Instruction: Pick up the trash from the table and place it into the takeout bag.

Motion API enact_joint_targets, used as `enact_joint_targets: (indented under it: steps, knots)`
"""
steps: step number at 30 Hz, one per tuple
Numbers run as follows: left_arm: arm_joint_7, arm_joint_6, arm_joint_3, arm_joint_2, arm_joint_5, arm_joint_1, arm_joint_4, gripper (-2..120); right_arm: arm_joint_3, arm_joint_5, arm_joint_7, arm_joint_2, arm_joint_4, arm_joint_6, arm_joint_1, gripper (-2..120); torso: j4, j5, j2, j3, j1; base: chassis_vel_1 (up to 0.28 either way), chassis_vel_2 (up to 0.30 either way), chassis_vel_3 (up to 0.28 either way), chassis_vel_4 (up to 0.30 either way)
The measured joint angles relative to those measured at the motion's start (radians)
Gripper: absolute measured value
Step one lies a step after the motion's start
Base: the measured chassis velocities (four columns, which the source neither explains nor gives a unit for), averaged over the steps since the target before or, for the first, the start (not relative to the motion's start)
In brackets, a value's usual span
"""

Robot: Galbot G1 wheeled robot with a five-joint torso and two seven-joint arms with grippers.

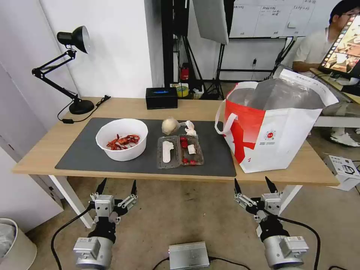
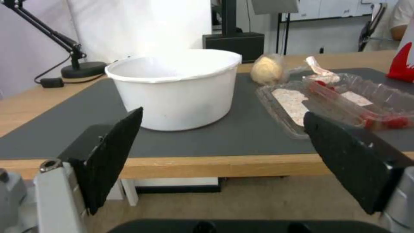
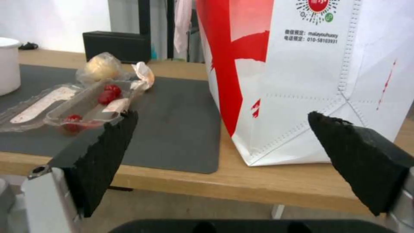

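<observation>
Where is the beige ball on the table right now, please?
In the head view the beige ball sits mid-table on the grey mat, just behind the clear tray, with the tissue wad at its right.

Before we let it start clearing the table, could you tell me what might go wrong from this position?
1. The white bowl holds loose crayfish shells; tilting it on the way to the takeout bag could spill them onto the mat.
2. The clear tray lies open and looks flimsy, so it might flex and drop its red bits.
3. Both the left gripper and right gripper sit open above and just in front of the table edge; lowering carelessly could hit it.
</observation>
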Motion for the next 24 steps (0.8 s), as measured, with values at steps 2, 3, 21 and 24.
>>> enact_joint_targets:
  steps: [2, 3, 21, 24]
  knots:
    - [-0.001, 0.002, 0.001, 0.001, -0.003, 0.000, 0.000, 100, -0.001, 0.007, 0.000, -0.015, 0.000, -0.011, 0.001, 100, -0.0002, 0.0002, 0.000, 0.000, 0.000, 0.000, 0.000, 0.000, 0.000]
    - [-0.004, 0.010, 0.003, 0.004, -0.010, -0.001, 0.001, 100, -0.003, 0.021, 0.002, -0.045, -0.001, -0.033, 0.002, 100, -0.0001, 0.0001, 0.000, 0.000, 0.000, 0.000, 0.000, 0.000, 0.000]
    - [-0.155, 0.371, 0.107, 0.164, -0.376, -0.055, 0.060, 100, -0.039, 0.210, 0.011, -0.444, -0.032, -0.222, 0.047, 100, 0.0001, -0.0003, 0.000, 0.000, 0.000, 0.000, 0.000, 0.000, 0.000]
    - [-0.161, 0.352, 0.098, 0.170, -0.395, -0.049, 0.015, 100, -0.036, 0.212, 0.010, -0.446, -0.007, -0.207, 0.042, 100, 0.0000, 0.0001, 0.000, 0.000, 0.000, 0.000, 0.000, 0.000, 0.000]
